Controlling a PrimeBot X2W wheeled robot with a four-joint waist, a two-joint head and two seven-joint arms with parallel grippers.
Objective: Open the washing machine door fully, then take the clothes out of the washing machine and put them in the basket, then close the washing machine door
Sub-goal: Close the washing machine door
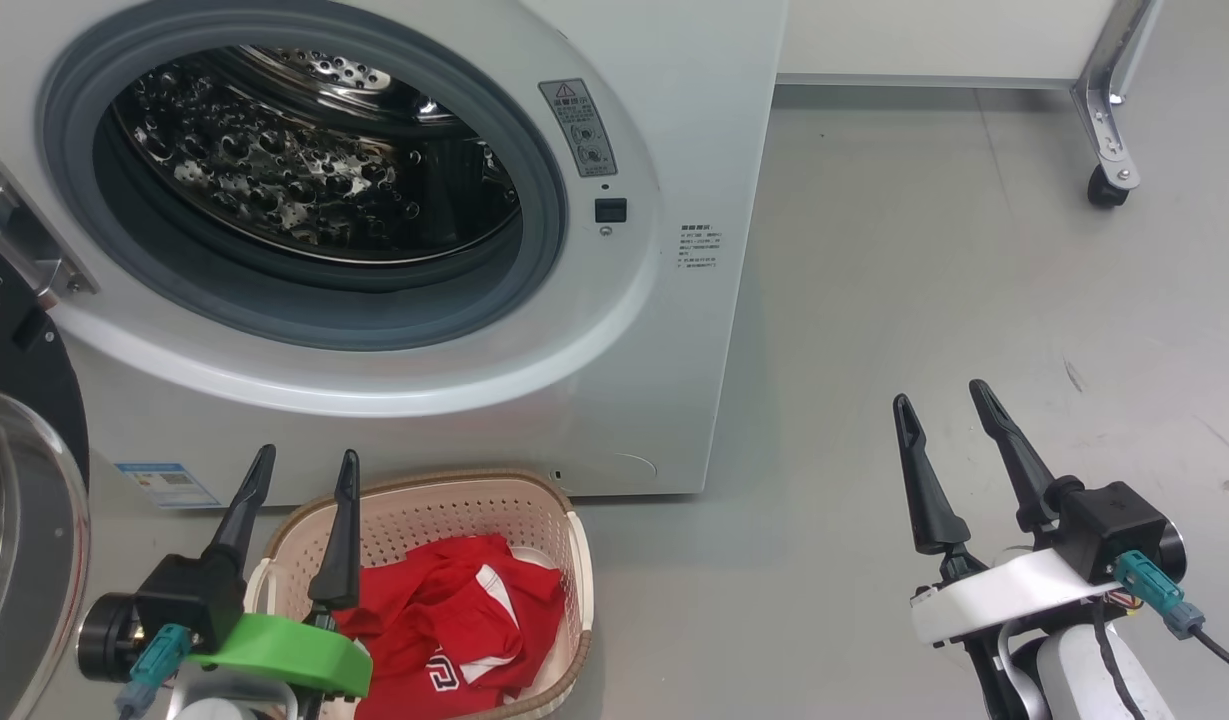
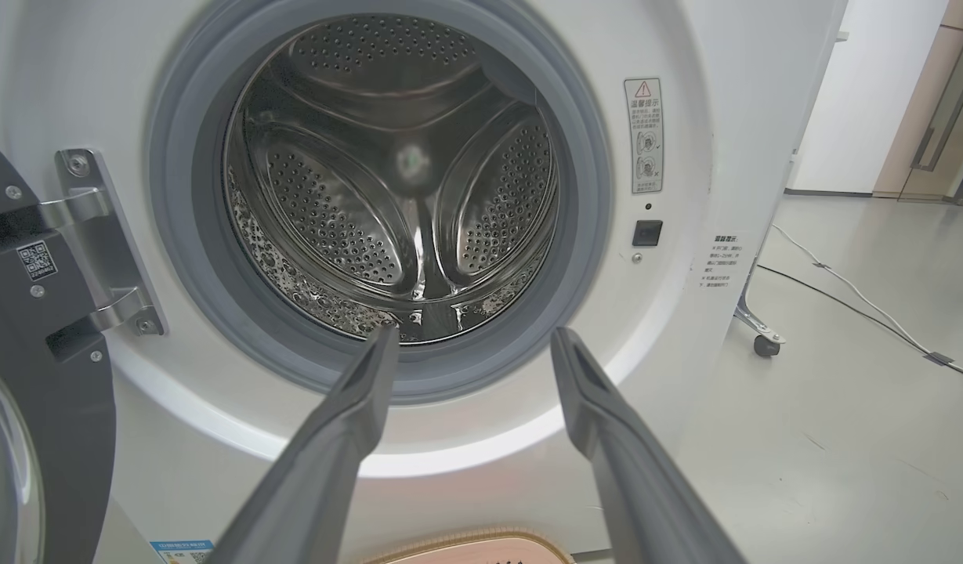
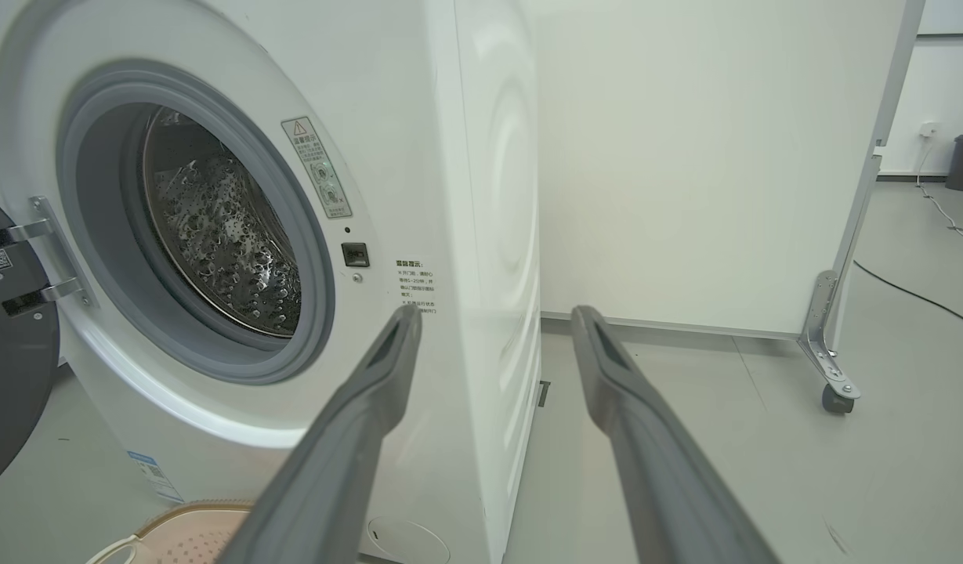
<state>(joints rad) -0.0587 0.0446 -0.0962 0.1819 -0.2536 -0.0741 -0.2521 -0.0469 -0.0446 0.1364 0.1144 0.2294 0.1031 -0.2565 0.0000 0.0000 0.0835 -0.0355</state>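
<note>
Head view, left to right: the washing machine door [image 1: 29, 385] stands swung open; the left gripper [image 1: 309, 453] is spread and empty above the basket [image 1: 454, 481], which holds the red clothes [image 1: 454, 615] before the washing machine [image 1: 674, 120]; the right gripper [image 1: 941, 393] is spread, empty, over the floor [image 1: 924, 250].

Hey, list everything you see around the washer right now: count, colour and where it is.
washing machine: one, white, straight ahead
drum: one, steel, inside the machine
washing machine door: one, black rim, clear glass, open at left
basket: one, cream, brown rim, floor before the machine
clothes: count unclear, red with white trim, in the basket
partition: one, white, castor foot, right of the machine
left gripper: one, dark fingers, open, by the basket
right gripper: one, dark fingers, open, over bare floor
</note>
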